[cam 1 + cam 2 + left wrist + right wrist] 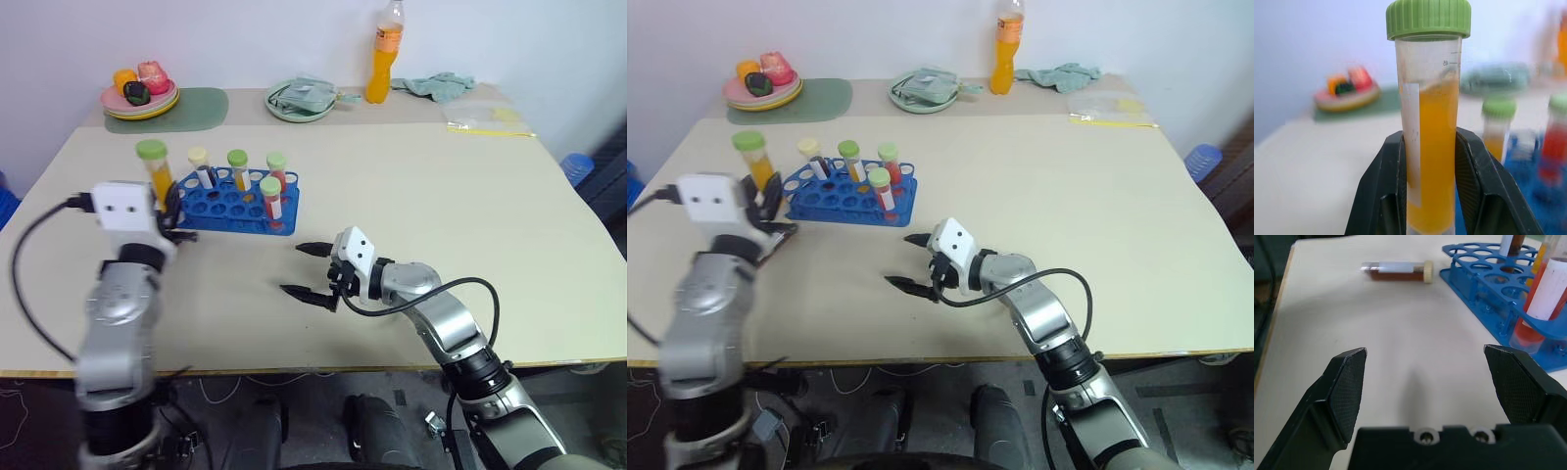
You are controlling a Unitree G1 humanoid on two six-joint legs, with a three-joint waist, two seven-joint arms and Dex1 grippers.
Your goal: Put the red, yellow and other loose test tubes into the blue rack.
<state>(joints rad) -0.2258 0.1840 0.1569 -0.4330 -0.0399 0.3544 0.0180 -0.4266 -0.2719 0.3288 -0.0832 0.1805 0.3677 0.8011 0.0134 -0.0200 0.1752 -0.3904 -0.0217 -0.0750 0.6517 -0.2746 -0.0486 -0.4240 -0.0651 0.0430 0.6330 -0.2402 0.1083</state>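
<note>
Item: blue rack (235,204), far left of the tabletop (441,196), four capped tubes standing in it, several holes free. Item: yellow tube (1432,147), green-capped, upright, clamped in our left pincer (1431,196) just left of the rack. Item: dark tube (1397,271), lying loose beside the rack. Our right pincer (312,271) stands agape, empty, near the rack. Step, we judge: insertion; next, centre the tube over a free hole and lower it.

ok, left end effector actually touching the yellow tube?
Touching. Left wrist view shows both fingers pressed against the yellow tube, no gap either side.
</note>
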